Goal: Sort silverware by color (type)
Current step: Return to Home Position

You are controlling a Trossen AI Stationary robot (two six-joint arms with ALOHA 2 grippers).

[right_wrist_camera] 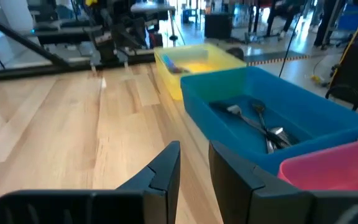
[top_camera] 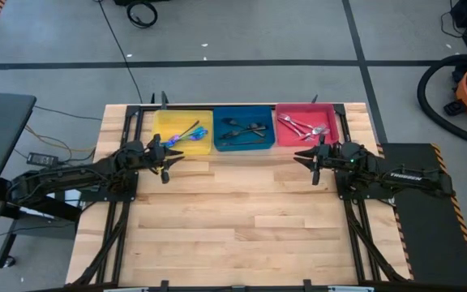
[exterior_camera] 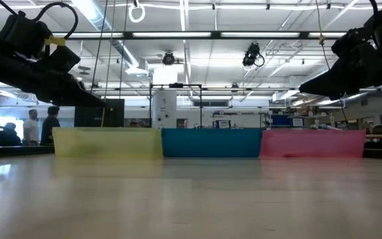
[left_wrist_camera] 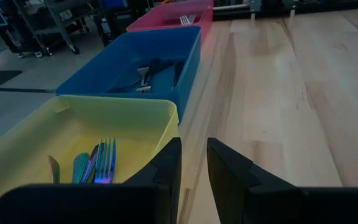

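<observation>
Three trays stand side by side along the table's far edge: yellow (top_camera: 162,122), blue (top_camera: 224,119) and red (top_camera: 327,113). Iridescent blue-rainbow silverware (left_wrist_camera: 98,165) lies flat in the yellow tray. Dark grey pieces (right_wrist_camera: 263,127) lie in the blue one, and silver pieces in the red one. My left gripper (left_wrist_camera: 194,146) hovers just in front of the yellow tray's near edge. My right gripper (right_wrist_camera: 194,149) hovers in front of the red tray. Each stands open by a narrow gap with nothing between its fingers.
The bare wooden tabletop (top_camera: 242,219) stretches from the trays to the near edge. In the low view both arms hang above the table, at the left (exterior_camera: 38,53) and at the right (exterior_camera: 357,60). People (exterior_camera: 42,126) stand far off in the room behind.
</observation>
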